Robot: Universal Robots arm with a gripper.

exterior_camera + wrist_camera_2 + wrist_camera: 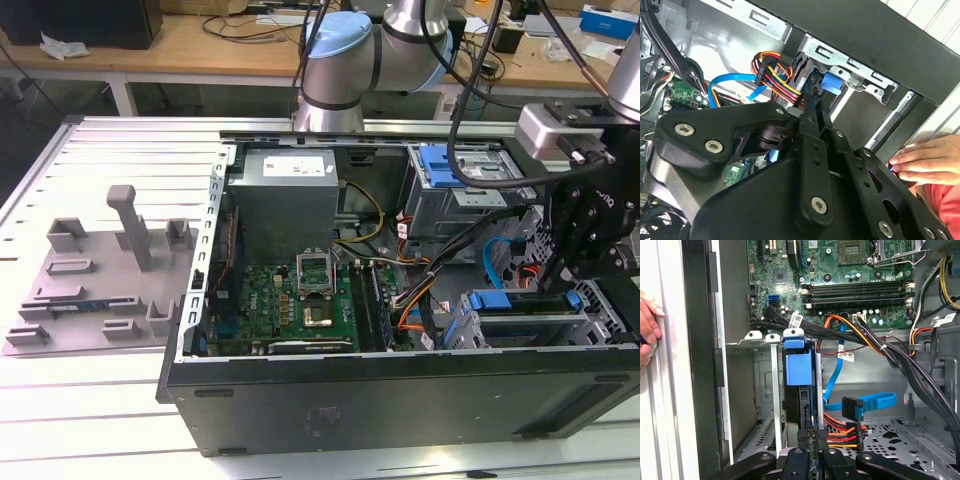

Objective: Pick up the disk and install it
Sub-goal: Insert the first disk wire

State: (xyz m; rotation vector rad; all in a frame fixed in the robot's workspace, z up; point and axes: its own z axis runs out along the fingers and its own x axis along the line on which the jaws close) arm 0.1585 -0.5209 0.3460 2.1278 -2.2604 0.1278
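Installation step in hand: gripper (812,440) closed on the disk (799,367), standing edgewise in the drive cage (760,337); seating it calls for a straight push.

An open computer case (400,400) lies on the tabletop (90,420), filling the centre and right of the exterior view. Inside it, the motherboard (300,300) sits at centre, the power supply (288,195) above it, and the drive cage (530,325) at lower right, beneath the gripper (570,280). A fixture plate (100,290) lies at left.

Tool (811,440) (fingers nearly together) pointing down.
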